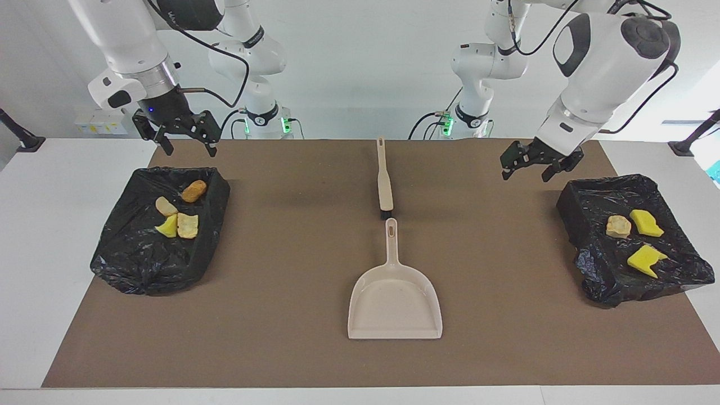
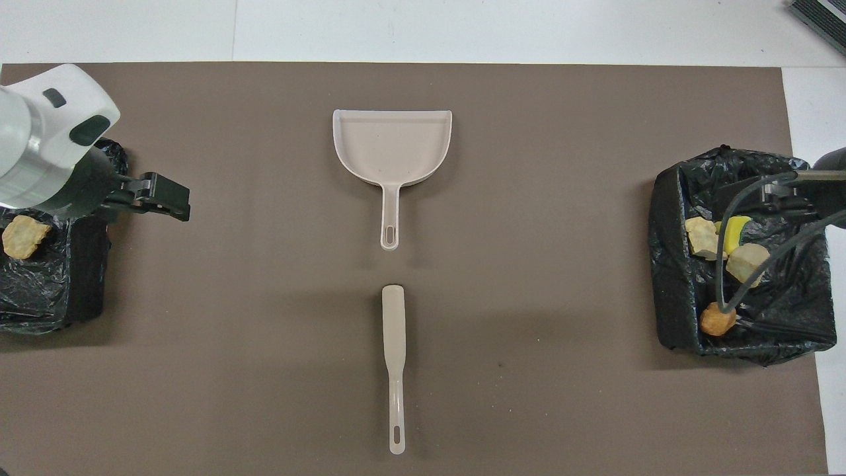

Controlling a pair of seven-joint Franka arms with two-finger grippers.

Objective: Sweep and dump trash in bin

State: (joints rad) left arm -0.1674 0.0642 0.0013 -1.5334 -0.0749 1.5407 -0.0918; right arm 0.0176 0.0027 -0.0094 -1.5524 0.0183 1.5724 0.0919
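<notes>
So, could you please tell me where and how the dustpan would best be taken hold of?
Probably by its handle, coming straight down from above. The dustpan lies flat on the mat, and its narrow, straight handle points toward the robots, lying clear of the brush, so open fingers could likely straddle it across its width.

The left arm bends high over its own end of the bench, forearm sloping down to the wrist, with the left gripper [image 1: 532, 163] hanging in the air, fingers spread and holding nothing. The right arm reaches down from above at its own end, wrist near vertical, and the right gripper [image 1: 184, 136] points downward in the air, fingers also spread and empty.
</notes>
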